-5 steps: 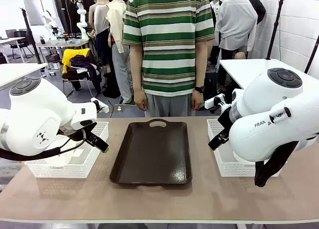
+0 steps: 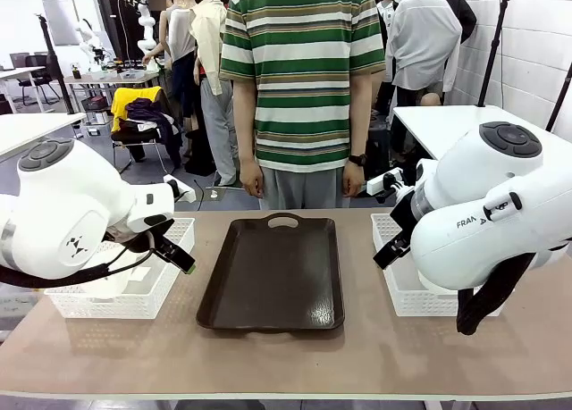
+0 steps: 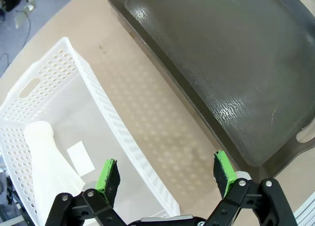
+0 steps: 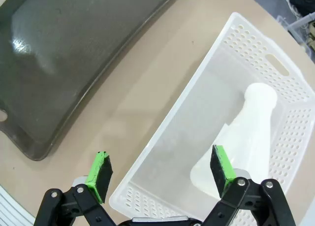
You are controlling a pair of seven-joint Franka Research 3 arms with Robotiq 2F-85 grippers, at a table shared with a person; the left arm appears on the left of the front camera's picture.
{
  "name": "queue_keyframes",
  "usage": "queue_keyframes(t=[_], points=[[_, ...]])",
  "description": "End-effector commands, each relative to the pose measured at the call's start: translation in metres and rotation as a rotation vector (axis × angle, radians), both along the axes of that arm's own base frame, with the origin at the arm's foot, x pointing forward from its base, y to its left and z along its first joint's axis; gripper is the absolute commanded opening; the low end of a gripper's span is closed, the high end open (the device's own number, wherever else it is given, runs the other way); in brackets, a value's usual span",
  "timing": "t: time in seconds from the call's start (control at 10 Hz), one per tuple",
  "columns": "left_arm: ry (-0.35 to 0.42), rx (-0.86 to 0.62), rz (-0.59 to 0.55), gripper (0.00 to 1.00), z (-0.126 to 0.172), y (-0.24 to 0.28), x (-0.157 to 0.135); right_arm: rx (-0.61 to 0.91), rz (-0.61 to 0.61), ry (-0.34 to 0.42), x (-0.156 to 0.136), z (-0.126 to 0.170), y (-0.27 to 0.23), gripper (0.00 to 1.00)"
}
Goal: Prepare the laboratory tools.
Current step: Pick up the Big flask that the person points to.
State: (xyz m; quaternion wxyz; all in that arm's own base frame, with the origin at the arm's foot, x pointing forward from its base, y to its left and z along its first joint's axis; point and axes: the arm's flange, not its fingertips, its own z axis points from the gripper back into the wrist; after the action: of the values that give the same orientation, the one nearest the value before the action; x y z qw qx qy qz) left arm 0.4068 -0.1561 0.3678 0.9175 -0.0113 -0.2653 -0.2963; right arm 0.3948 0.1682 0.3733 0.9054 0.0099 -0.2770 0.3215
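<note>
Left claw [image 3: 166, 174]: jaws spread wide, holding nothing, poised above the near long wall of the left basket [image 3: 123, 132], one green pad [image 3: 108, 179] over the basket's inside and the other over the bare table beside the tray. Inside that basket one flask [image 3: 49, 162] is found, neck pointing towards the far end wall, with a small white card [image 3: 80, 158] on the floor just beside it. The flask appears to lie on its side, though the wide-angle view does not settle this. Right claw [image 4: 161, 172]: likewise open and empty, straddling the long wall of the right basket [image 4: 170, 113], one pad over the table and the other above the broad base of the second flask [image 4: 246, 137], which rests in that basket with its neck towards the handle end. Neither claw touches a flask. Between the two baskets, apart from both, the dark brown tray [image 2: 273, 276] sits on the table [image 2: 268, 356] with nothing on it, its handle cut-out at the far end. Beyond the far edge a person [image 2: 302, 79] in a green striped shirt stands facing the table, hands hanging at the sides.
</note>
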Motion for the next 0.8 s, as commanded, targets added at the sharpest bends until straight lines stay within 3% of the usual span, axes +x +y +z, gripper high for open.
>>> queue_keyframes(t=[0.0, 0.7], points=[[0.000, -0.001, 0.003, 1.00, 0.0002, 0.0013, 0.0002, 0.001, -0.001, 0.000, 0.0001, 0.0000, -0.0002, 1.00], [0.000, -0.001, 0.003, 1.00, 0.0002, 0.0013, 0.0002, 0.001, -0.001, 0.000, 0.0001, 0.0000, -0.0002, 1.00]])
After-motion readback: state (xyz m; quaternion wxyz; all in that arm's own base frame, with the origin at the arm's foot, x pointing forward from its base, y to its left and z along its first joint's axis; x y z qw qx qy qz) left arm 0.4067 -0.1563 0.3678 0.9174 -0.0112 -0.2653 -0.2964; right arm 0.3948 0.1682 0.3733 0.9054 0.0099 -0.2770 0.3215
